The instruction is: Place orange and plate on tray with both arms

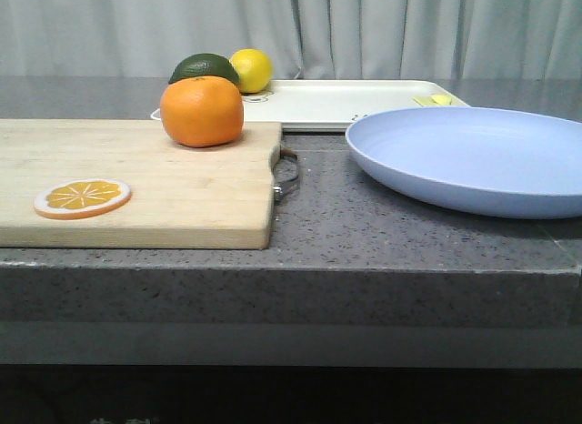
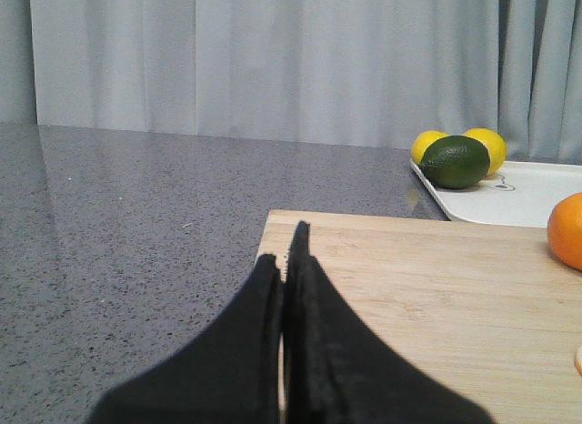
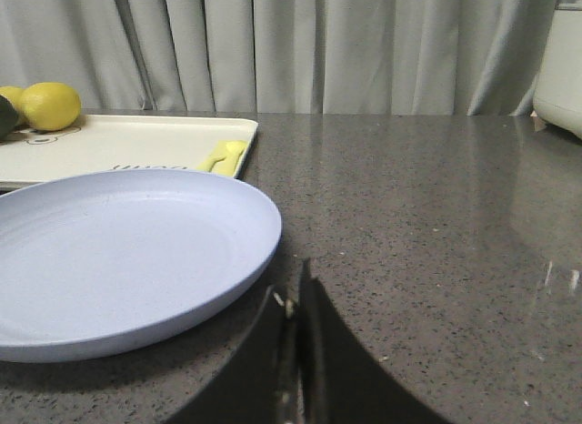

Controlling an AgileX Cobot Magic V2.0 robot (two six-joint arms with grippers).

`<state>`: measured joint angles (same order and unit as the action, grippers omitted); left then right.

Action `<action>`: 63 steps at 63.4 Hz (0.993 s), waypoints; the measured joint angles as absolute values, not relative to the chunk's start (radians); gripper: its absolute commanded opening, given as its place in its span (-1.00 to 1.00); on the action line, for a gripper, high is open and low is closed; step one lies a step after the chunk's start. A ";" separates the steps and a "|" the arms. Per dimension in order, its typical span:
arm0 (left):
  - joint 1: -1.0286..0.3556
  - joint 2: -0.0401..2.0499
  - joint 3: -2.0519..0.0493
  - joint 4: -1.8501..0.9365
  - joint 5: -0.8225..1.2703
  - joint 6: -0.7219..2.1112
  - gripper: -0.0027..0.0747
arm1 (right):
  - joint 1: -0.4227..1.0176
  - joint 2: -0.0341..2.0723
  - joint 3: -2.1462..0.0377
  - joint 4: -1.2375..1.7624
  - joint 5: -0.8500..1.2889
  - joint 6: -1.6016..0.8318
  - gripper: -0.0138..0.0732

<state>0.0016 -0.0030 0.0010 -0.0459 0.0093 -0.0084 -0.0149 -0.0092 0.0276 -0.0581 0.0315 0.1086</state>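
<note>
The orange (image 1: pixel 202 110) sits at the far right corner of a wooden cutting board (image 1: pixel 164 183); only its edge (image 2: pixel 567 229) shows in the left wrist view. The pale blue plate (image 1: pixel 473 156) rests on the grey counter to the right, and fills the left side of the right wrist view (image 3: pixel 118 256). Behind both lies the cream-white tray (image 1: pixel 355 101). My left gripper (image 2: pixel 285 251) is shut and empty over the board's corner. My right gripper (image 3: pixel 293 292) is shut and empty beside the plate's rim. Neither gripper shows in the front view.
An orange slice (image 1: pixel 83 197) lies on the board's near left. A dark green lime (image 1: pixel 204 68) and a yellow lemon (image 1: pixel 251 70) sit at the tray's left end. A grey curtain hangs behind. A white appliance (image 3: pixel 558 69) stands far right.
</note>
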 measured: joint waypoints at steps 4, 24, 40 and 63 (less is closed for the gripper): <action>0.002 -0.003 0.001 -0.046 0.009 -0.008 -0.98 | -0.015 -0.009 0.028 -0.058 0.031 0.109 -0.82; 0.002 -0.003 0.001 -0.046 0.009 -0.008 -0.98 | -0.015 -0.009 0.028 -0.058 0.031 0.109 -0.82; 0.002 -0.003 0.001 -0.046 0.009 -0.008 -0.98 | -0.015 -0.009 0.028 -0.058 0.031 0.109 -0.82; 0.002 -0.003 -0.109 -0.046 0.072 -0.008 -0.98 | -0.015 -0.009 -0.080 -0.058 0.132 0.109 -0.82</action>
<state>0.0016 -0.0030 -0.1095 -0.0459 0.0724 -0.0084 -0.0149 -0.0092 -0.0798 -0.0581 0.1319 0.1086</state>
